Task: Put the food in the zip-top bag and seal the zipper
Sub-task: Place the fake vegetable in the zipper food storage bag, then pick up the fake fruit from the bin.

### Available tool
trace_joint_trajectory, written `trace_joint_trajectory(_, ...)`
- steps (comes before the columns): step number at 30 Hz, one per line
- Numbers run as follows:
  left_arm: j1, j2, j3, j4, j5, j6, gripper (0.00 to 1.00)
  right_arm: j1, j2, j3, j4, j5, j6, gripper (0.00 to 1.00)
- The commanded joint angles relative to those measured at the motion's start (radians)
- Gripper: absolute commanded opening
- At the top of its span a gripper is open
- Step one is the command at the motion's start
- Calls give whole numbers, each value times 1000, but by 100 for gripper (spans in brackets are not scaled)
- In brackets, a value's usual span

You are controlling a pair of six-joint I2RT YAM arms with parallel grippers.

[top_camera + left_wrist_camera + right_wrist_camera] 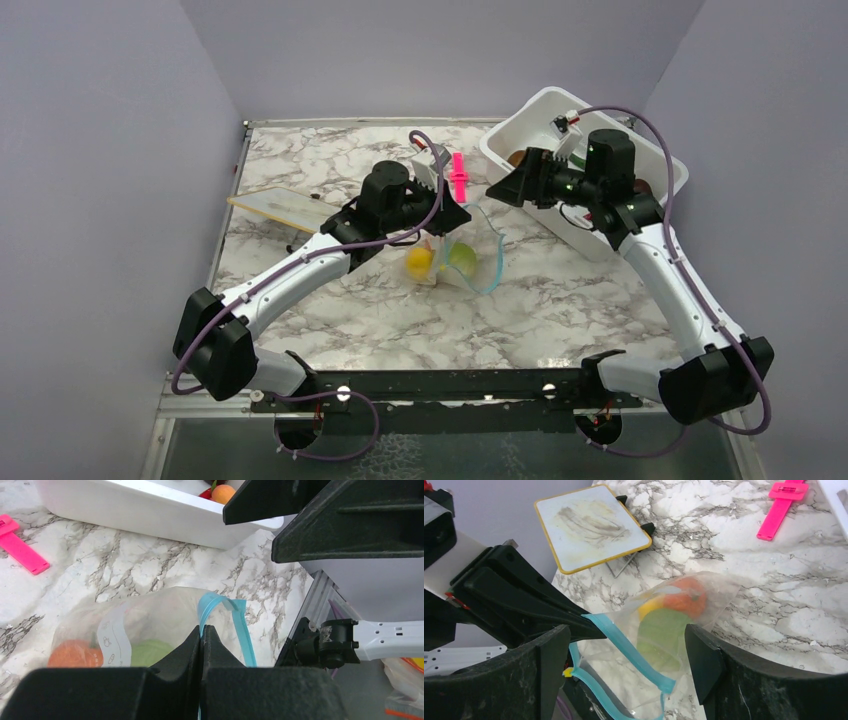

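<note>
Left claw (201,642) grasps the zip-top bag (150,612) by its zipper (241,630), middle of the counter (560,300); right claw (625,640) released; pink clip (459,175) and white tub (520,118) beyond.

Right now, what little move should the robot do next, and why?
Probably swing the open, empty right gripper over to the white tub for the orange piece lying there. The left gripper pinches the zipper, holding the zip-top bag, and that food is not yet inside.

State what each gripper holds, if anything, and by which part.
The left gripper is shut on the zip-top bag, pinching it at its blue zipper strip along the mouth. The right gripper stands open and holds nothing.
</note>
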Motion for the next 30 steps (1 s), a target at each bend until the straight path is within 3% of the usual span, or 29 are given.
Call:
trace_joint_trajectory(1,3,-7,5,21,2,16,0,3,-37,32,-16,3,-27,82)
trace_joint_trajectory(7,4,-15,7,25,0,24,0,3,-76,-8,-50,99,-84,66)
trace_joint_trajectory(11,5,-24,64,-29,-45,165,0,3,-99,-8,-14,99,-118,57)
trace_joint_trajectory(17,5,-38,72,-74,-82,198,0,3,-156,-50,119,147,-96,57)
trace_joint_trajectory(30,5,-113,-87,-65,28,193,0,2,84,160,62,719,-366,59)
